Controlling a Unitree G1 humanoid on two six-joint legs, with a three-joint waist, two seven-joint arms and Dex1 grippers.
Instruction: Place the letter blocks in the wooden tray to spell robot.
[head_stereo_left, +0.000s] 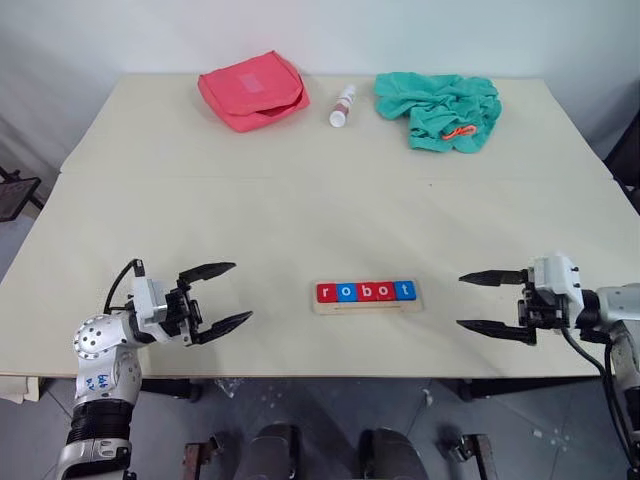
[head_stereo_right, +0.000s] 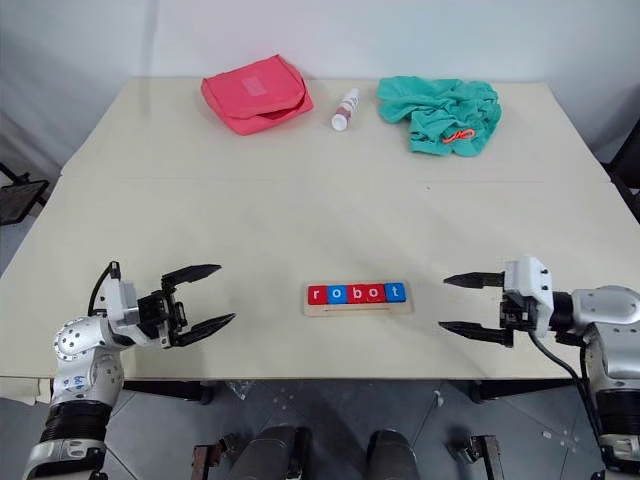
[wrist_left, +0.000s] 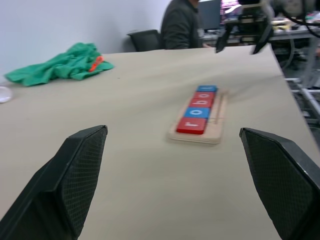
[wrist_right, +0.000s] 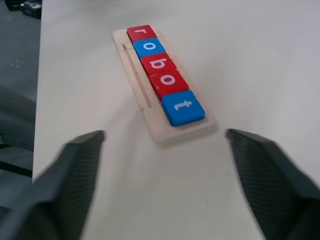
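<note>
Head views: left gripper and right gripper both released, jaws spread, empty. Wooden tray midway between them, well apart from each, near front table edge. Bare tabletop either side of tray. Far edge: pink pouch, small bottle, green cloth.

Left wrist: tray ahead of spread jaws, open surface between.

Right wrist: letter blocks in row, reading r-o-b-o-t; red, blue, red, red, blue; groove alongside.
</note>
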